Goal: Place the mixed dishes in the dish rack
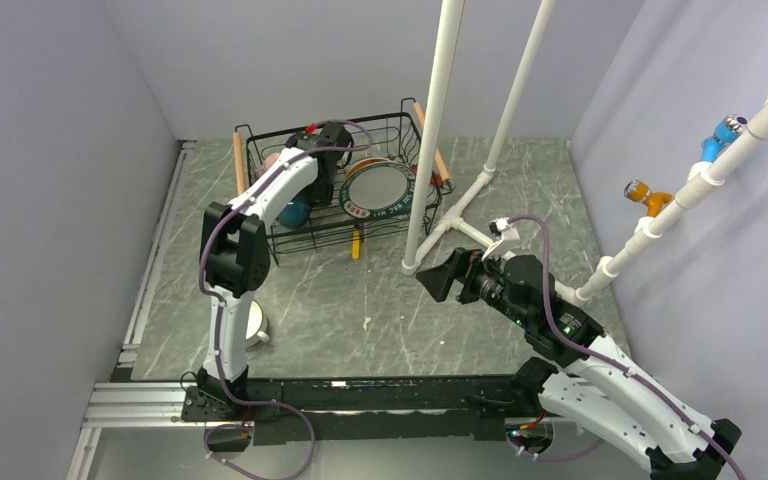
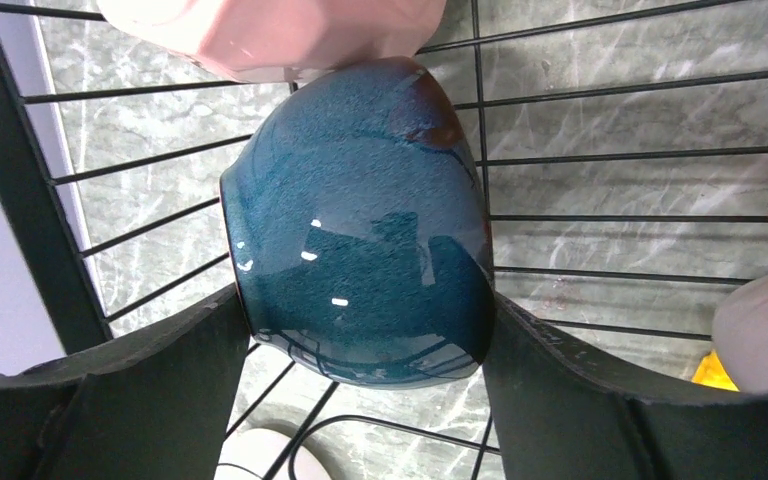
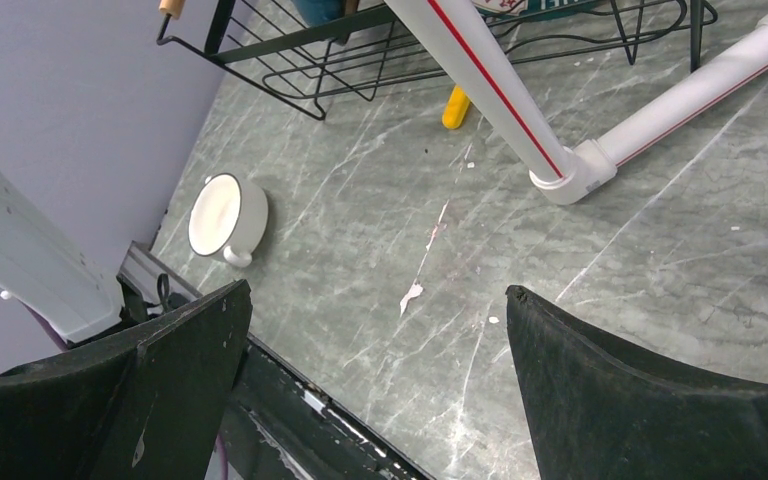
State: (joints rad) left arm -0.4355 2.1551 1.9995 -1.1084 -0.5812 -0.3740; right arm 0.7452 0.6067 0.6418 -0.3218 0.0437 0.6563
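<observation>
Inside the dish rack [image 2: 20, 180], near its left end, my left gripper [image 2: 363, 293] is opening around the dark-blue bowl [image 2: 360, 200], one finger on each side of it. The bowl lies tipped with its glossy outside toward the camera, over the rack's bottom wires. A pink mug [image 2: 270, 35] sits just beyond the bowl. The big plate with a dark patterned rim [image 1: 380, 188] leans in the rack's [image 1: 239, 160] right half. The white handled cup [image 3: 225, 215] stands on the table by the left arm's base. My right gripper [image 3: 377, 290] hangs open and empty above the table.
White pipes [image 1: 430, 130] rise from the table just right of the rack, with a joint [image 3: 570, 180] on the surface. A yellow tool [image 3: 455, 108] lies under the rack's front edge. Grey walls close in the left, back and right sides.
</observation>
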